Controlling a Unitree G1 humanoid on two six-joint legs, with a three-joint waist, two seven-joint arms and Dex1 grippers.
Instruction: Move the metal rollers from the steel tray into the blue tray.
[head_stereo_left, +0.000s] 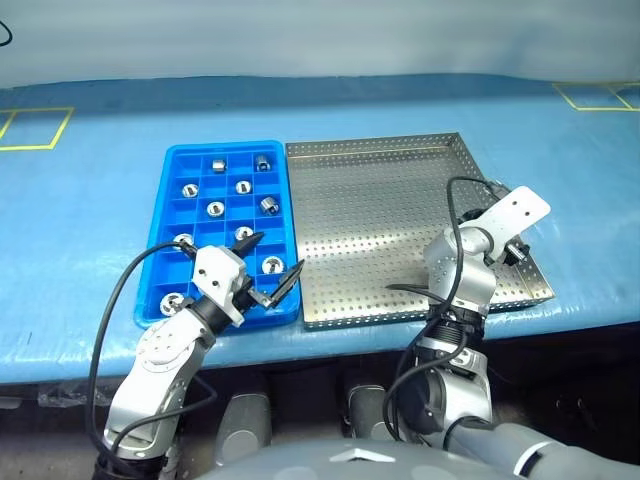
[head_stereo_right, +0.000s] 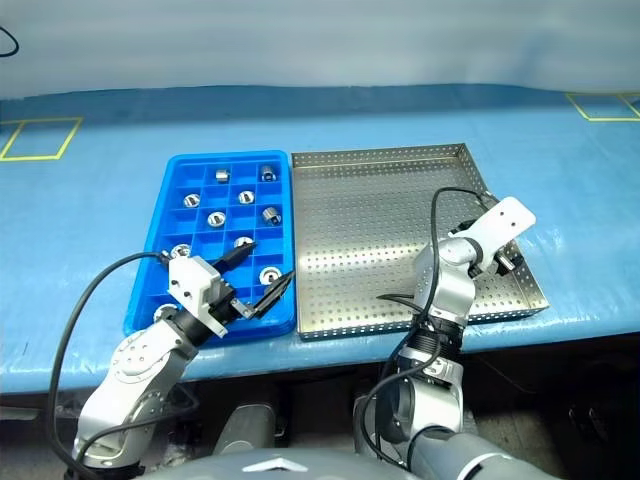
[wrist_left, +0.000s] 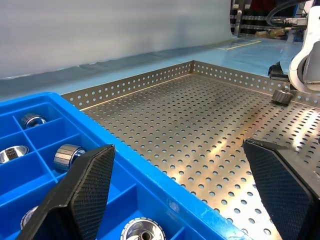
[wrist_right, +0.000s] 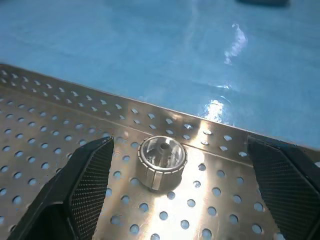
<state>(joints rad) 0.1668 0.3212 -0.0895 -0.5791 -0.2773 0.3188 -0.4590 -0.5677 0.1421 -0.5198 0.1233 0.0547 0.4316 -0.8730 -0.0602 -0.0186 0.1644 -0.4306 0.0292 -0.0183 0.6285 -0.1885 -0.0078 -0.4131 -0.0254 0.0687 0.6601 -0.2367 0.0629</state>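
Note:
The blue tray lies left of the steel tray, and several metal rollers sit in its compartments. My left gripper hangs open and empty over the blue tray's near right corner, its fingers pointing toward the steel tray. My right gripper is open at the steel tray's right rim. One roller stands on the perforated bottom between its fingers, untouched. The left wrist view shows that same roller beside the right arm.
Both trays rest near the front edge of a table covered in blue sheeting. Yellow tape squares mark the far corners. A black cable loops beside my left arm, another over my right wrist.

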